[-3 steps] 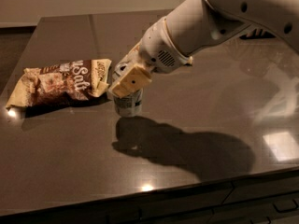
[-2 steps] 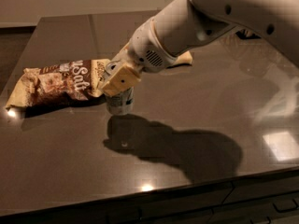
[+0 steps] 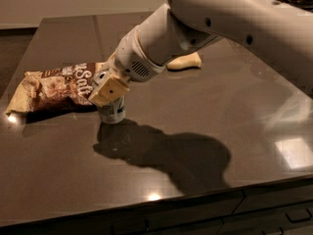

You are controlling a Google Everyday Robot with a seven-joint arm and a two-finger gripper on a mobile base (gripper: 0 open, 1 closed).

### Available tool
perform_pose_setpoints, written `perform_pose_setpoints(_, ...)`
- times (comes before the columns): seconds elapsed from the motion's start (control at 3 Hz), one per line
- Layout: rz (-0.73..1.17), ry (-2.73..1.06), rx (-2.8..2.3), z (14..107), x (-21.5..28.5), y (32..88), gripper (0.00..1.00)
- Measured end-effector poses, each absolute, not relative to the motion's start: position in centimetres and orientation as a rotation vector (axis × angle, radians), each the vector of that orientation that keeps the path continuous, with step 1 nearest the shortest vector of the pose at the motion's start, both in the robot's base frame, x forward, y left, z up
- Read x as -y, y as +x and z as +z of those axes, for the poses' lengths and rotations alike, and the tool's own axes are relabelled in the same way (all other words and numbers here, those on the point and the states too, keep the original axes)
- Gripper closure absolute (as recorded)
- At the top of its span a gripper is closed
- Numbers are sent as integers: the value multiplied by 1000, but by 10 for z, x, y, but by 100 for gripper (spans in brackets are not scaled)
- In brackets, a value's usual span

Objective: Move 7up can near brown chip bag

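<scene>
The hand (image 3: 108,89) is down at the can (image 3: 113,110), just beside the right end of the chip bag (image 3: 54,84). Its two pale yellow fingers (image 3: 108,91) are opening around the upper part of the can, one finger in front facing the camera and the other behind, mostly hidden. The grip is taken high, near the shiny top, probably so that the lower body of the can stays free and the fingers do not scrape on the bench (image 3: 205,111).

The can stands upright, or almost upright, with its bottom on the bench or very close to it; I cannot tell if it really touches. It is just to the right of the chip bag and a little in front of it, so near that the top of the can seems to overlap the edge of the bag in this view. Whether they touch I cannot say.

The chip bag lies flat with its long side toward the camera and its lettering up. It is soft and light, so the can should be set down beside it and not pushed into it, otherwise the bag could slide or crumple.

In my judgement the task is almost finished: the can is already near the bag, and what remains is to let it rest firmly, finish opening the fingers and lift the hand straight up, so that the can does not tip.

To the right of the chip bag, past the arm (image 3: 230,18), a pale yellow block (image 3: 185,61) lies on the bench. It plays no part here.
</scene>
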State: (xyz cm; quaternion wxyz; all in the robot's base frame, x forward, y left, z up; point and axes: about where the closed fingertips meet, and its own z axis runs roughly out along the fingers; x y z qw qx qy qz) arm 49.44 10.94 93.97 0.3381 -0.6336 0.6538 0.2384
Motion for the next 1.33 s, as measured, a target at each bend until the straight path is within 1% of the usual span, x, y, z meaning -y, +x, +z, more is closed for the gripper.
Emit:
perform_pose_setpoints(0.67, 658, -1697, -1675, 926, -133, 493, 36)
perform_pose_setpoints(1.0, 656, -1701, -1672, 927, -135, 492, 12)
perform_pose_setpoints(1.33, 654, -1704, -1669, 928, -136, 490, 0)
